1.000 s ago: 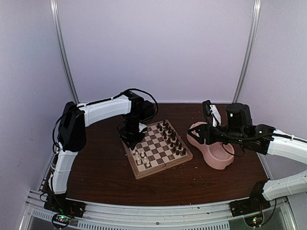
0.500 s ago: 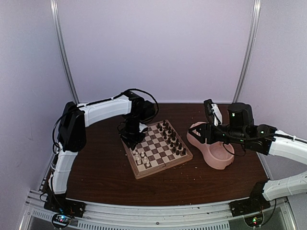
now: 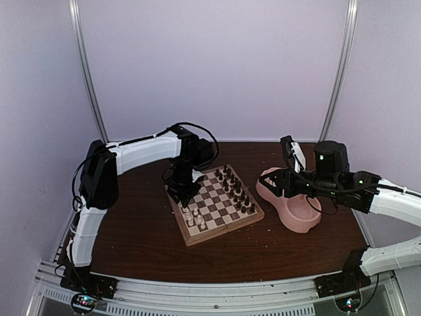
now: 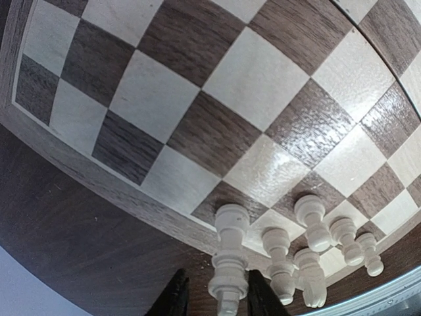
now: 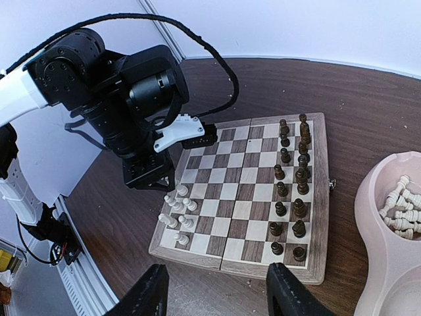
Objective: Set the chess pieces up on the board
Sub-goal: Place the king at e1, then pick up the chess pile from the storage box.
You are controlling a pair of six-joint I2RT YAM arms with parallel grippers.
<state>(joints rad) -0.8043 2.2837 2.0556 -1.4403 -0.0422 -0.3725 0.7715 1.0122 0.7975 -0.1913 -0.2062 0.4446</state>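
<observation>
R arm has barely moved vs 1 s ago; L arm is at the same spot; board and pcs unmoved. L gripper (image 4: 217, 282) is low over the left edge of the board (image 5: 227, 197); jaws only a little apart, one each side of a white piece (image 4: 229, 263) standing on an edge square; clear gap on one side, other finger v. close, can't tell if it touches. Other white pcs (image 5: 177, 207) are bunched just beside it on the same edge rows. Dark pcs (image 5: 289, 191) stand in two rows along the opposite edge. Board sits mid table (image 3: 145, 243), skewed. R gripper (image 5: 220, 289) hangs above the pink bowl (image 3: 299, 220); fingers wide apart, nothing between them. Bowl is just right of the board, not touching; loose white pcs (image 5: 401, 207) are heaped in one compartment.
</observation>
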